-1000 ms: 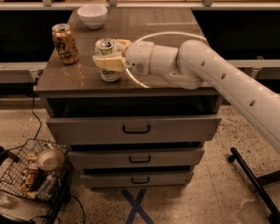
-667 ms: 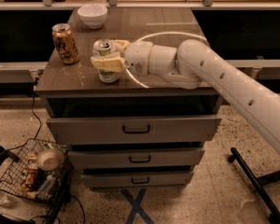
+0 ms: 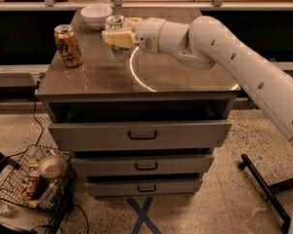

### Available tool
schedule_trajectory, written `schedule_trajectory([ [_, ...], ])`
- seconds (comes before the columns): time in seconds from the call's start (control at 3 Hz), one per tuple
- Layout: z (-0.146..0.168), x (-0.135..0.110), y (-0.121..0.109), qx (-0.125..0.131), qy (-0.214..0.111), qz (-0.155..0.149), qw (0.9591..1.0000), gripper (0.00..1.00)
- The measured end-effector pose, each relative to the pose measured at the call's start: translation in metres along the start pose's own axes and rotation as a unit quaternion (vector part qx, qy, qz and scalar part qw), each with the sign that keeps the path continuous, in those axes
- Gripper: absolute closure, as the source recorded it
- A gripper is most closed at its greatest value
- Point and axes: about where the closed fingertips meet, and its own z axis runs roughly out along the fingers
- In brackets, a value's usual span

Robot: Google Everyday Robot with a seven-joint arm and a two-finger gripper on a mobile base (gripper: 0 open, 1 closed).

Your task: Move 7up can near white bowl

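Note:
The 7up can (image 3: 117, 53), pale with a silver top, is held upright by my gripper (image 3: 118, 37), which is shut around its upper part. The can hangs just above the brown tabletop (image 3: 102, 77), towards its back left. The white bowl (image 3: 96, 16) stands at the table's back left edge, a short way behind and to the left of the can. My white arm (image 3: 224, 52) reaches in from the right.
A brown-and-gold patterned can (image 3: 68, 45) stands upright at the left of the tabletop. Below are drawers (image 3: 141, 134). A wire basket (image 3: 31, 184) with a tan round dish and clutter sits on the floor at lower left. A black stand leg (image 3: 263, 189) lies at lower right.
My gripper has carried the 7up can up off the table's front, left of centre, and back towards the white bowl. The brown can and the bowl have not moved.

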Motion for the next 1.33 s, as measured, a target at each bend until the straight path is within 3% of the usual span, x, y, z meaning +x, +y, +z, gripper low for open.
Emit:
schedule_trajectory([
  [0.33,0.013,-0.006,-0.053,0.056,0.014,0.038,0.9976,1.0],
  [0.67,0.042,-0.004,-0.098,0.107,0.031,0.068,0.9915,1.0],
  [1.0,0.056,0.005,-0.15,0.163,0.045,0.074,0.9828,1.0],
  [1.33,0.05,0.017,-0.191,0.212,0.05,0.073,0.9733,1.0],
])
